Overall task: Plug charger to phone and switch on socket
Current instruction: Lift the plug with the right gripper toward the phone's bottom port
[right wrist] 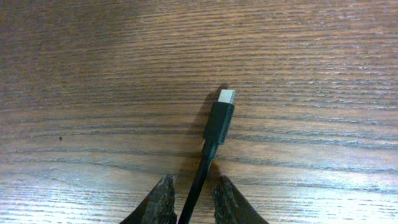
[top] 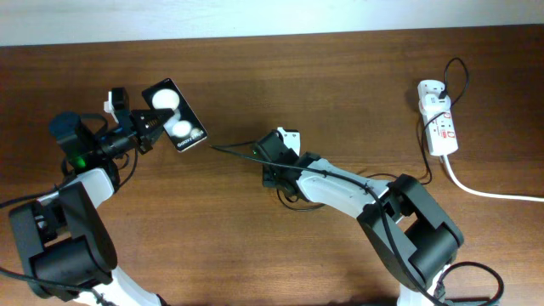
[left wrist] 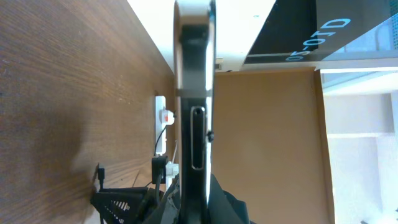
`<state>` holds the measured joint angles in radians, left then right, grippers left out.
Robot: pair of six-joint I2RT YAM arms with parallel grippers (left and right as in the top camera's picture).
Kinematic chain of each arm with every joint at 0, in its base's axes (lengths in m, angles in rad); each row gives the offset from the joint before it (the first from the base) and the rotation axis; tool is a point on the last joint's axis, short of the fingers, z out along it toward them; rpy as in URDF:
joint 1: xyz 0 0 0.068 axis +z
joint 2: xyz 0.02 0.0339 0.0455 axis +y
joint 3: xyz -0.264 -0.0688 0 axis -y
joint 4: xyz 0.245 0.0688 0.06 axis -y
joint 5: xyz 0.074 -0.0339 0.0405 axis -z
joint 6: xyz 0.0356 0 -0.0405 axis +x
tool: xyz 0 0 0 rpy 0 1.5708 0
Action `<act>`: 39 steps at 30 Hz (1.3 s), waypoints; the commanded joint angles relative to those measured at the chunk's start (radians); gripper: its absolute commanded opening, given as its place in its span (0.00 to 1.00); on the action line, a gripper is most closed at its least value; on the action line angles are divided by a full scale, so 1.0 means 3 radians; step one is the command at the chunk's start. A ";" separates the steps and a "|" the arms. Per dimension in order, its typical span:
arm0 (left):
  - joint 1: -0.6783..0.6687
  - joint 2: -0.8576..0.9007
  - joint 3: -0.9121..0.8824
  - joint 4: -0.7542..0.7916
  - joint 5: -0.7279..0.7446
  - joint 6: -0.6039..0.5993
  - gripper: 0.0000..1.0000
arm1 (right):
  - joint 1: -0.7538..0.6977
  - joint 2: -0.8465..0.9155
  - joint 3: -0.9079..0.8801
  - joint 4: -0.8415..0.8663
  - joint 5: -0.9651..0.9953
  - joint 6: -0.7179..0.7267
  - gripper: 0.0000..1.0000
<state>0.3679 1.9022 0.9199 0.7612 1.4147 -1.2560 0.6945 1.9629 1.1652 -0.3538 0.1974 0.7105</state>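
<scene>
The left gripper (top: 144,130) is clamped on the middle of one long side of the phone (top: 174,117), which juts out past its fingertips, lifted off the table (top: 340,76) and tilted, its back with the two white round patches turned up to the overhead camera. In the left wrist view the phone stands edge-on straight ahead of the hand, a narrow slot in that thin edge facing the camera. The right gripper (top: 270,156) points mostly down at the table. The charger (right wrist: 219,119) runs out between its fingers (right wrist: 163,198) and ends just ahead of them in a small black plug with a pale metal tip (its shadow lies on the wood beside it). The fingers sit close on either side of the cable but do not yet grip it; the wrist view shows only their very tips. The plug tip is aimed at the far edge of the table and stops short of the phone, bare table between the two. The socket (top: 438,127) lies well behind the right gripper, beyond that arm's elbow, with a white adapter (top: 429,90) plugged in at its far end and a thick white cord (top: 489,193) trailing off its near end.
</scene>
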 commanded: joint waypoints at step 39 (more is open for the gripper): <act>-0.1611 0.0005 0.0046 0.0017 -0.1057 -0.0477 0.00 | -0.0610 -0.3192 -0.0786 -0.1737 -0.1133 -0.1120 0.04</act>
<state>-0.1139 1.9022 0.9199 0.7597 1.1172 -1.2823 0.5610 1.0374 0.9440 -0.8787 -0.0780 0.3813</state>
